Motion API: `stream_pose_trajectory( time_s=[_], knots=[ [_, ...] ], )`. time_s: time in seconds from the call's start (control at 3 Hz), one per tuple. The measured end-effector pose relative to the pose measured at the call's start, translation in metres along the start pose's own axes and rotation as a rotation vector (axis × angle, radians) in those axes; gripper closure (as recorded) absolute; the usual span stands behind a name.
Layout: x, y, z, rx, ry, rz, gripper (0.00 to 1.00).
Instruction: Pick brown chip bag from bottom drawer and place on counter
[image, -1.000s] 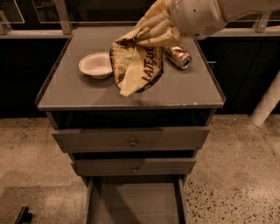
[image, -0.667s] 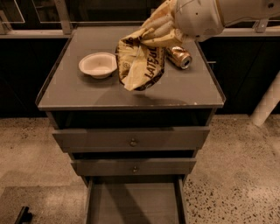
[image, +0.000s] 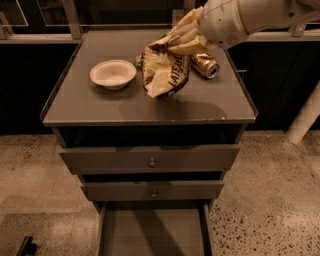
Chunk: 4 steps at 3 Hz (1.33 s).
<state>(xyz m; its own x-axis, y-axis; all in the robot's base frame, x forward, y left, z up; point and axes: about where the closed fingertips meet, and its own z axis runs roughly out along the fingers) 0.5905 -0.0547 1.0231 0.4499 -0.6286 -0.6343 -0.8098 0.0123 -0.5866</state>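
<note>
The brown chip bag (image: 166, 70), crinkled brown and cream with dark lettering, hangs from my gripper (image: 184, 41) over the middle of the grey counter (image: 100, 102). The gripper is shut on the bag's top edge, and the bag's lower end is close to the counter surface or touching it. The bottom drawer (image: 152, 232) stands pulled open below, a plain grey tray with nothing visible in it.
A white bowl (image: 113, 74) sits on the counter's left part. A brown can (image: 205, 65) lies on its side right of the bag. A bit of a green item (image: 138, 61) shows behind the bag. Two drawers with round knobs (image: 151, 162) are shut.
The gripper has carried the bag a little to the right and farther back over the counter. The bowl and the can have not moved.
</note>
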Motion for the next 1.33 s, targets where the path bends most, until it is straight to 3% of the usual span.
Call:
stream_pose_trajectory(
  time_s=[0.33, 1.33],
  knots=[
    [-0.0012, -0.0026, 0.0009, 0.002, 0.000, -0.001, 0.81],
    [-0.0012, -0.0026, 0.0010, 0.002, 0.000, -0.001, 0.11]
  ],
)
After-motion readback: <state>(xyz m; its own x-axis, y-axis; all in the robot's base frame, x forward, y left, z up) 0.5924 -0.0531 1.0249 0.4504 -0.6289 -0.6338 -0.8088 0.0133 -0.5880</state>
